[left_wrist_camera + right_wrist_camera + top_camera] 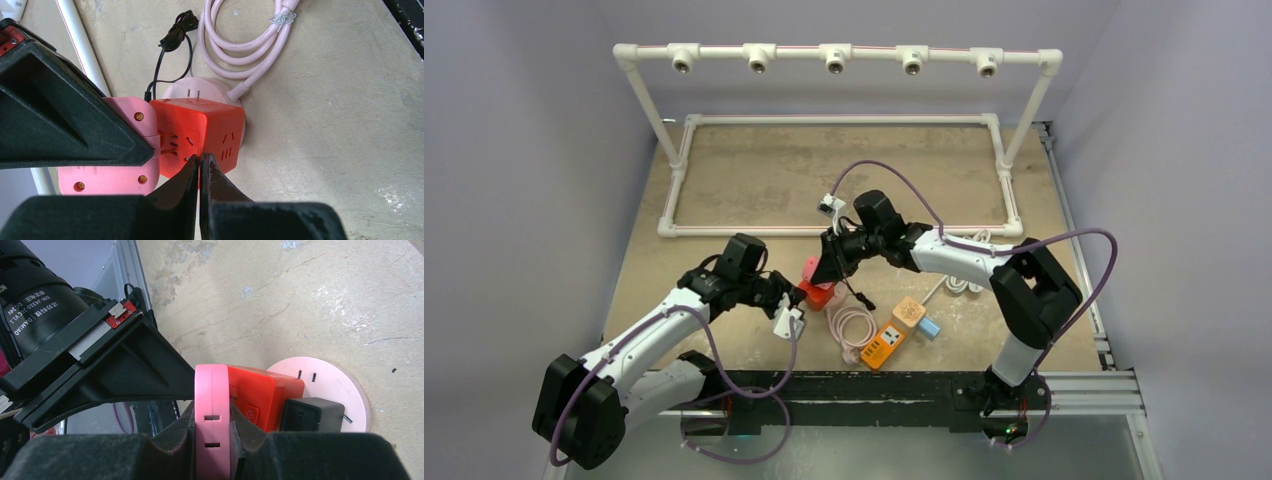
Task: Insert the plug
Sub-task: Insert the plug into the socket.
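The plug (212, 410) is a flat pink block, and my right gripper (212, 422) is shut on its two faces. Its metal prongs (169, 142) reach into the slots on the side of a red cube socket (210, 125), with a narrow gap left between plug and cube. The cube (819, 293) sits on a round pink base (325, 380), beside a black adapter (312, 415). My left gripper (200, 160) is shut with nothing in it, its tips against the cube's near corner. In the top view the right gripper (829, 265) and left gripper (796, 297) meet at the cube.
A coiled pink cable (852, 325) and a thin black cord (175, 40) lie beside the cube. An orange power strip (884, 345), a wooden cube (909, 312) and a blue block (929, 327) lie to the right. A white pipe frame (834, 55) stands behind.
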